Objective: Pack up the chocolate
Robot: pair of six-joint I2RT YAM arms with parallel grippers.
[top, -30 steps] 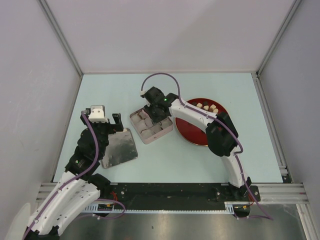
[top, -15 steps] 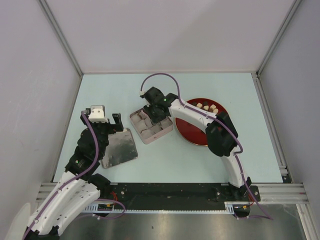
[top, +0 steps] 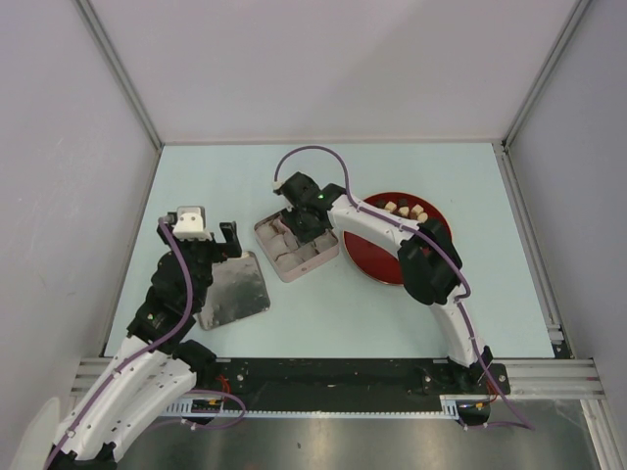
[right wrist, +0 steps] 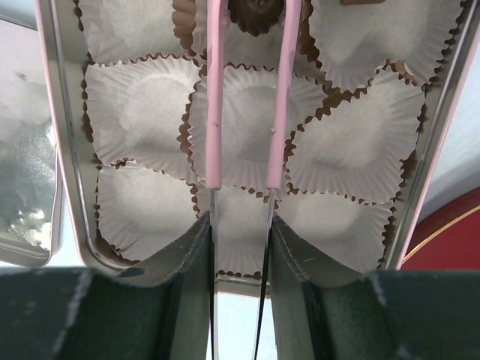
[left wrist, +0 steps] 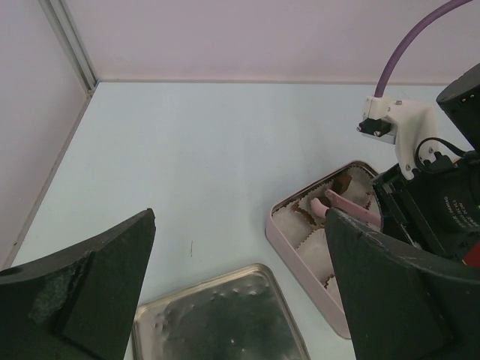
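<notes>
1. The left gripper (left wrist: 240, 225) hangs over the left part of the table (top: 392, 313). Its jaws are spread wide and nothing is between them.
2. Just below it in the top view, the lid (top: 235, 289) lies flat on the table with its shiny inside facing up. It sits close beside the tin without touching it.
3. The tin (left wrist: 296, 262) sits near the middle of the table, turned at an angle. It is lined with white paper cups (right wrist: 142, 112), and most of those in view hold nothing.
4. The right gripper (right wrist: 240, 225) is directly over the tin. It is clenched on the metal stems of the pink tongs (right wrist: 281, 97), which reach down into the far row of cups.
5. A dark chunk of chocolate (right wrist: 255, 15) sits in a far cup between the two tong arms. Whether the arms are pressing on it cannot be told.
6. The red plate (top: 377, 259) is to the right of the tin, partly covered by the right arm. Brown and cream chunks of chocolate (top: 404, 209) are clustered at its far edge.
</notes>
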